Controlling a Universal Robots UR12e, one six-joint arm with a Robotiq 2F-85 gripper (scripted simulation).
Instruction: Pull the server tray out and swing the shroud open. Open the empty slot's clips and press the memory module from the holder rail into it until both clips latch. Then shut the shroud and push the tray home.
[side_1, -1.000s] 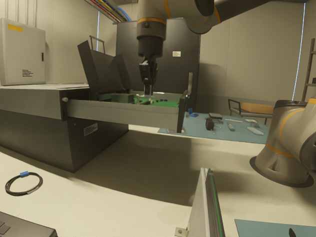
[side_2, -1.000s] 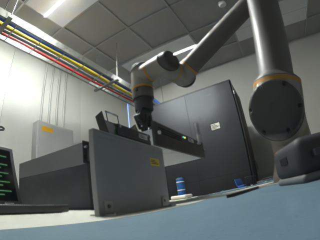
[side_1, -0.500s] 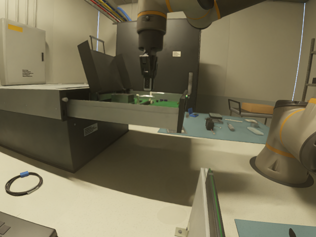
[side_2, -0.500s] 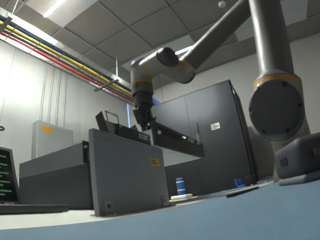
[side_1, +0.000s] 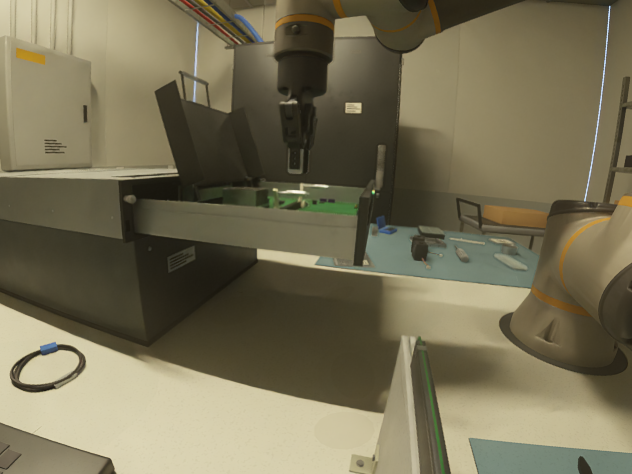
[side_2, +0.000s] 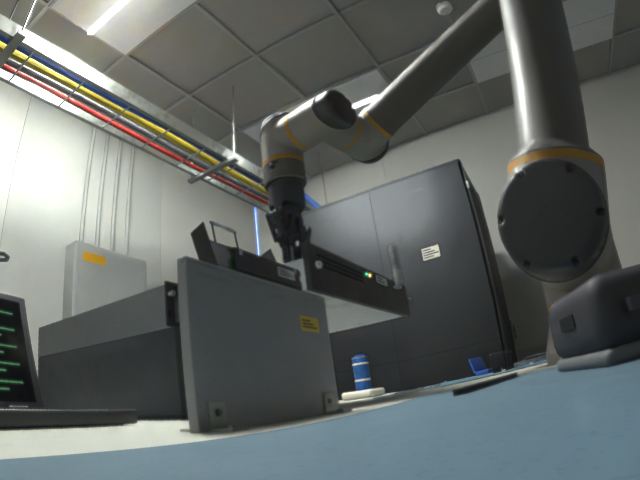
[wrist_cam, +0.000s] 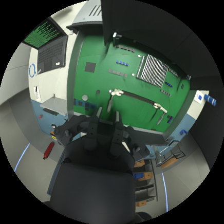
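Observation:
The server tray (side_1: 245, 224) is pulled out of the chassis, and its dark shroud (side_1: 204, 138) stands swung up at the tray's back. The green board (wrist_cam: 128, 84) lies exposed. The empty slot (wrist_cam: 137, 97) runs across it with both white clips (wrist_cam: 115, 92) (wrist_cam: 160, 108) tilted outward. My gripper (side_1: 297, 166) hangs above the board near the slot's one end. It is open and holds nothing. The memory module (side_1: 431, 403) with its green edge stands in the holder rail on the near table.
A grey stand (side_2: 253, 341) hides the tray's side in the second side camera. A coiled cable (side_1: 47, 366) lies on the table at left. Tools lie on a blue mat (side_1: 459, 252) beyond the tray. A laptop (wrist_cam: 48, 48) sits beside the chassis. My arm's base (side_1: 577, 291) stands at right.

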